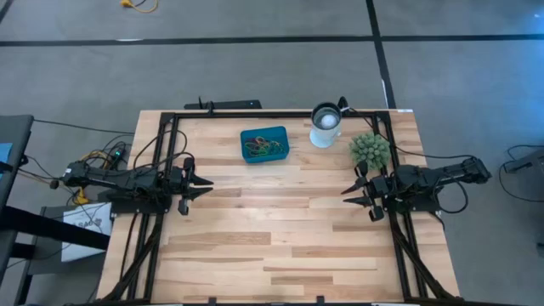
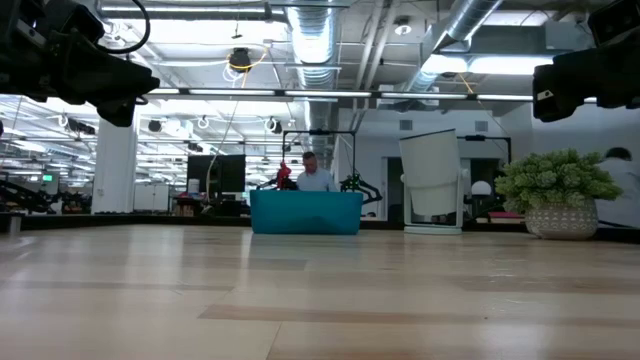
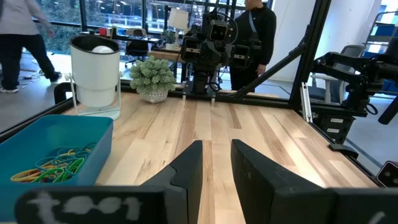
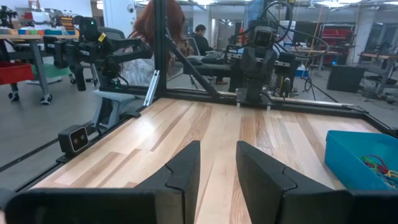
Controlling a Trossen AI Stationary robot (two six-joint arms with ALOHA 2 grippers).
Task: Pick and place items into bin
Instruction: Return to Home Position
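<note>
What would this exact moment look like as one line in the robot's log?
rubber bands: inside blue bin | left gripper: open, empty, over table left side | right gripper: open, empty, right side, near plant

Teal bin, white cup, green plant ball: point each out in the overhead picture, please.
teal bin (image 1: 264,130), high view, on its rim.
white cup (image 1: 322,138), high view, on its white side wall.
green plant ball (image 1: 371,150), high view, on the middle of its foliage.
</note>
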